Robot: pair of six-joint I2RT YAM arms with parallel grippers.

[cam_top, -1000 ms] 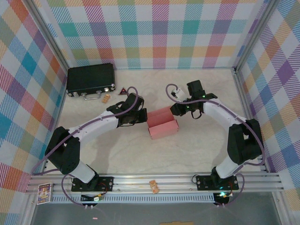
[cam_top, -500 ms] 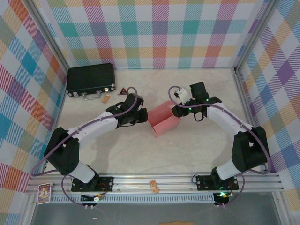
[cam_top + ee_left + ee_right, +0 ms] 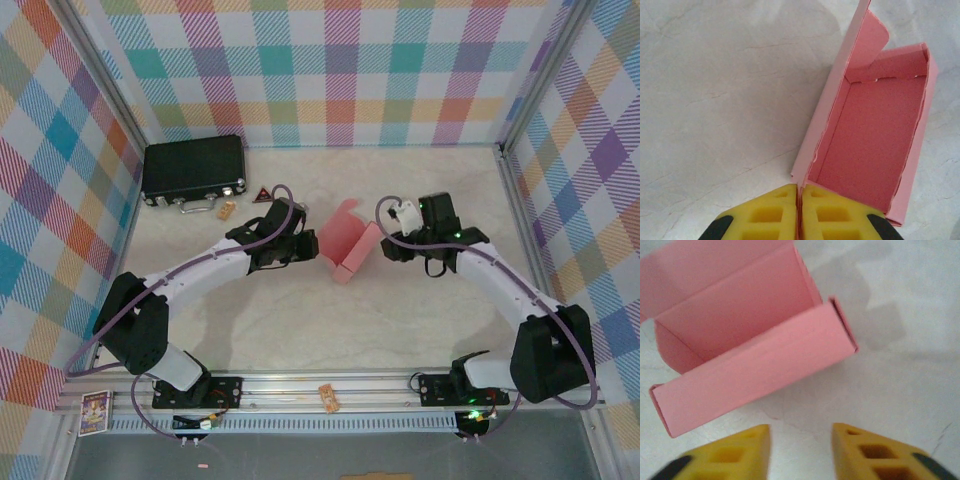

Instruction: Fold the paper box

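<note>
The paper box [image 3: 350,240] is a small salmon-pink open box with its flap up, held in the air at an angle above the middle of the table. My left gripper [image 3: 312,250] meets it from the left. In the left wrist view the yellow fingers [image 3: 770,217] are pressed together on the thin edge of the box wall [image 3: 815,130], and the box's open inside [image 3: 875,140] faces the camera. My right gripper [image 3: 385,246] stands just right of the box. It is open [image 3: 801,432] over bare table, a short way from the box's long outer side [image 3: 750,365], touching nothing.
A black hard case [image 3: 193,170] lies at the back left, with a small red triangle [image 3: 263,195] and a tan piece [image 3: 227,209] beside it. Plaid walls close in three sides. Another tan piece [image 3: 328,398] sits on the front rail.
The box has swung anticlockwise and shifted toward the back, still pinched by the left gripper. The right gripper has drawn back to the right, off the box.
</note>
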